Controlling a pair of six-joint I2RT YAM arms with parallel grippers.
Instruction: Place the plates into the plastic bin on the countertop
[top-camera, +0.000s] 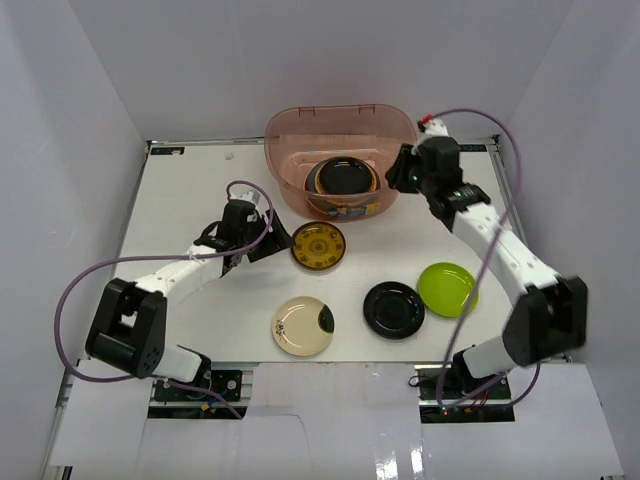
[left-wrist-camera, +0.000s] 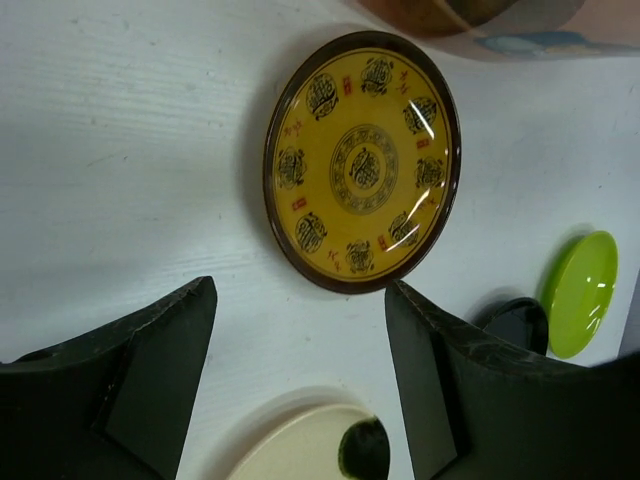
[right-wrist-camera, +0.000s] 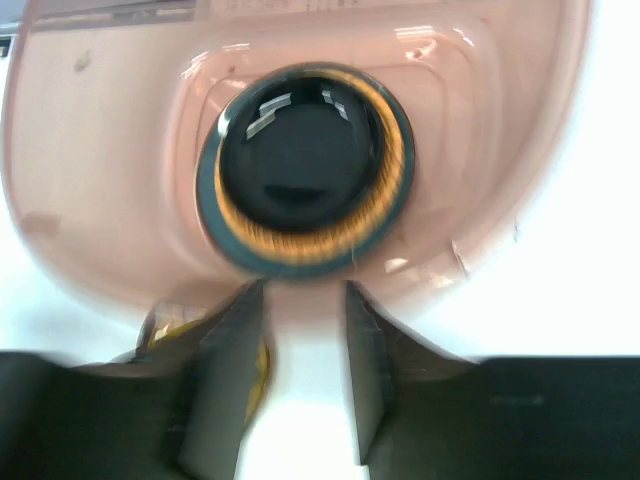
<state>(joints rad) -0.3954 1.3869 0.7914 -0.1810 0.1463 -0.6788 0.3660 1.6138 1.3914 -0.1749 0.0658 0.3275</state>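
Seen from the top camera, a cream plate with a black patch lies nearest on the countertop, at 6 o'clock. A glossy black plate lies at 5 and a lime green plate at 4.

The left arm stretches low from its base toward 1 o'clock. The left gripper hangs empty with jaws spread wide, just at 9 o'clock of the yellow patterned plate near the centre.

The right arm climbs the right side and bends inward. The right gripper, jaws parted and holding nothing, points at the plastic bin at 12 o'clock. Inside it a stack shows black over woven orange over blue-grey.
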